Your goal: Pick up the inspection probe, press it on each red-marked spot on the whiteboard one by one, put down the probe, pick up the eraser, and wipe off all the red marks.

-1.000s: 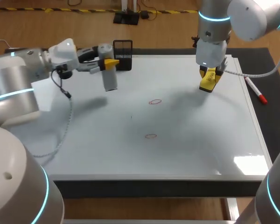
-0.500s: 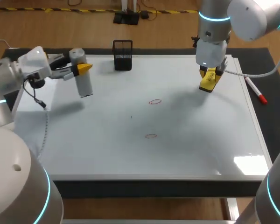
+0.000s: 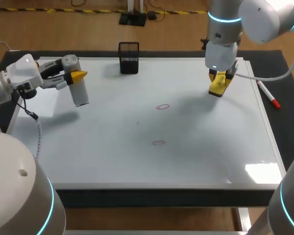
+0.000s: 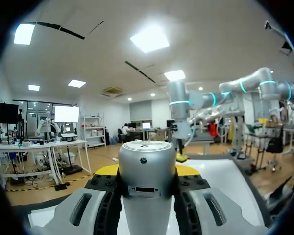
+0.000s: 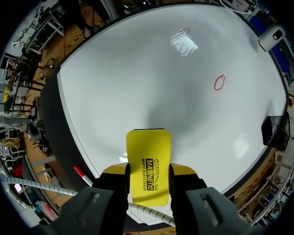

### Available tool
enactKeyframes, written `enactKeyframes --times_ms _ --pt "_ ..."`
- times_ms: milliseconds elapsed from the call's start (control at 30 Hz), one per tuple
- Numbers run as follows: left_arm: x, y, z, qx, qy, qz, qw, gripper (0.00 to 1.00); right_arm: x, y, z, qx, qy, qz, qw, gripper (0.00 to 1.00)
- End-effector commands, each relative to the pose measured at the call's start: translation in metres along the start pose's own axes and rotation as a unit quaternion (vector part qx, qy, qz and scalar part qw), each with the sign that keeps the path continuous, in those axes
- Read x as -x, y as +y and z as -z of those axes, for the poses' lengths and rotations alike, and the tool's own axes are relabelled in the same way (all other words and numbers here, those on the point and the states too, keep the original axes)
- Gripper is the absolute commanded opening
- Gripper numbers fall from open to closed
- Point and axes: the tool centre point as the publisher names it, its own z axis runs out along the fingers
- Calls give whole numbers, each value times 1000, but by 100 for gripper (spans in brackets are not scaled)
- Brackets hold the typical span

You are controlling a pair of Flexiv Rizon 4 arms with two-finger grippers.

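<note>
Left gripper [image 3: 76, 76]: fingers clamped on the silver probe [image 3: 80, 94], over the left edge of the whiteboard [image 3: 196, 156], seemingly not touching it
Right gripper [image 3: 219, 84]: fingers clasp the yellow eraser [image 5: 148, 161], above the far right
Red marks [image 3: 162, 106]: two rings, mid-board

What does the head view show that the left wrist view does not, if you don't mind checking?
Only the head view shows the farther red mark, the nearer red mark, the black mesh holder and the red marker beside the whiteboard. Both views show the round end cap of the probe. Both show the whiteboard, the probe clamped in the left gripper, and the right gripper holding the yellow eraser.
</note>
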Motion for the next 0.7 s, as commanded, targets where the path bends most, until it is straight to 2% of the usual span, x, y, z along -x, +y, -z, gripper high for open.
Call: enactKeyframes --times_ms 33,400,700 --pt "-1 -1 0 1 -2 0 1000 0 11 16 7 -12 2 10 1000 0" --pt "-1 -1 0 1 -2 0 1000 0 53 62 11 -14 -9 64 998 0" --pt "-1 -1 0 1 -2 0 1000 0 91 118 11 -6 -32 120 992 0"
